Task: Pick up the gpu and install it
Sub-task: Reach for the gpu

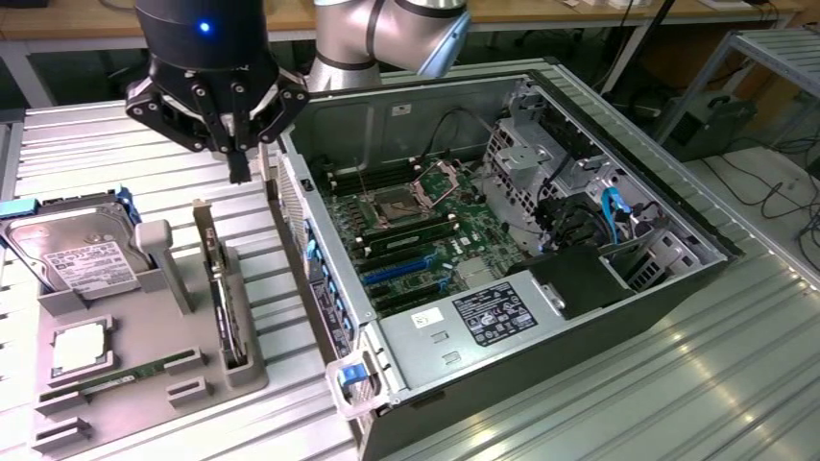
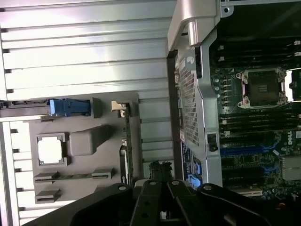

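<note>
Exterior view, hand clenched and empty, above gpu standing on edge in grey tray, open computer case alongside.

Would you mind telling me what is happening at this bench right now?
A robot arm is set to fit a graphics card into the open computer case. Its gripper, fingers shut and empty, hangs above the grey parts tray, close to one end of the card. The card stands on edge in its tray slot, not yet picked up. A hard drive sits in the same tray.
</note>
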### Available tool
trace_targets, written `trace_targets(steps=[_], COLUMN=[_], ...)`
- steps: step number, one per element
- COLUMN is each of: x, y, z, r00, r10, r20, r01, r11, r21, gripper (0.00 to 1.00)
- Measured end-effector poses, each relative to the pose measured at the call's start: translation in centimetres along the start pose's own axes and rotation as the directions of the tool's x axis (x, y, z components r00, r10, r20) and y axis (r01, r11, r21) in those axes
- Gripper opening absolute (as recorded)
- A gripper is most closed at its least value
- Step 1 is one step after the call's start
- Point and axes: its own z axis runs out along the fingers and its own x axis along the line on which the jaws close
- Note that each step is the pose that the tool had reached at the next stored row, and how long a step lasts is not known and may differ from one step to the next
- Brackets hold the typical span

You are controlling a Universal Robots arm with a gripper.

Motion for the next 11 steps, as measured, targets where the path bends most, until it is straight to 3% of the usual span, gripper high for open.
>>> trace_targets(steps=[11], x=[1.4], y=[-0.79], z=[-0.07], r00=[1.0], r10=[0.0], r20=[-0.0001], r01=[0.0], r11=[1.0], r21=[0.0], gripper=[0.11])
